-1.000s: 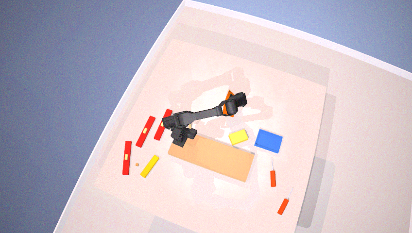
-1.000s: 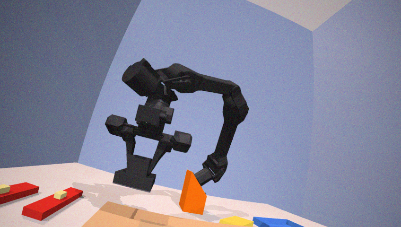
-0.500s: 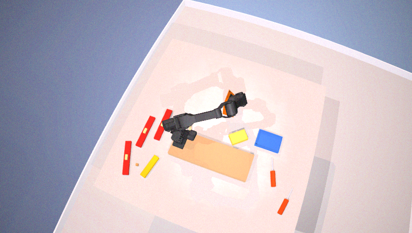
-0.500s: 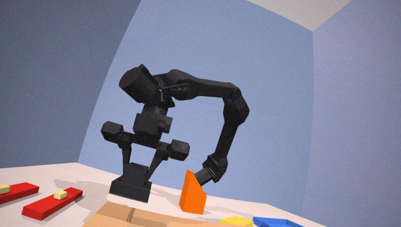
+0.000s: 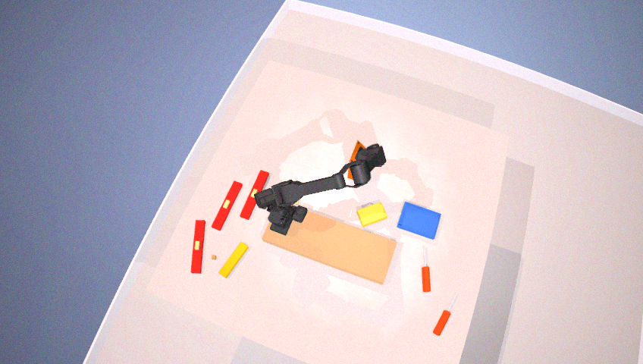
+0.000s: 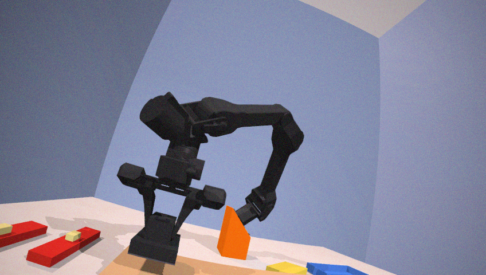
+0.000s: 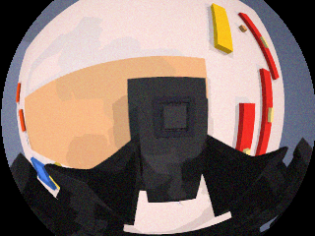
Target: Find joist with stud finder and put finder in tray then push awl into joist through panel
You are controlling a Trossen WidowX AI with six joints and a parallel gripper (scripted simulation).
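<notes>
My gripper (image 5: 286, 218) (image 6: 161, 223) (image 7: 169, 135) is shut on the dark stud finder (image 5: 279, 227) (image 6: 153, 250) (image 7: 167, 98), its fingers on both sides of the upper block. The stud finder is over the left end of the tan floor panel (image 5: 338, 246) (image 6: 204, 267) (image 7: 74, 110), apparently just above it, with a shadow below. Its small square face looks dark. The blue tray (image 5: 420, 220) (image 6: 315, 268) (image 7: 43, 173) is empty, beyond the panel's right end. Two orange-handled pointed tools (image 5: 425, 278) (image 5: 442, 322) lie to the right; which is the awl is unclear. The joist is hidden.
Three red levels (image 5: 197, 257) (image 5: 221, 217) (image 5: 260, 181) lie left of the panel, with a yellow bar (image 5: 233, 259) and a tiny brown cube (image 5: 214, 257). A yellow block (image 5: 371, 214) lies between panel and tray. An orange wedge (image 6: 235, 238) stands by the arm's base.
</notes>
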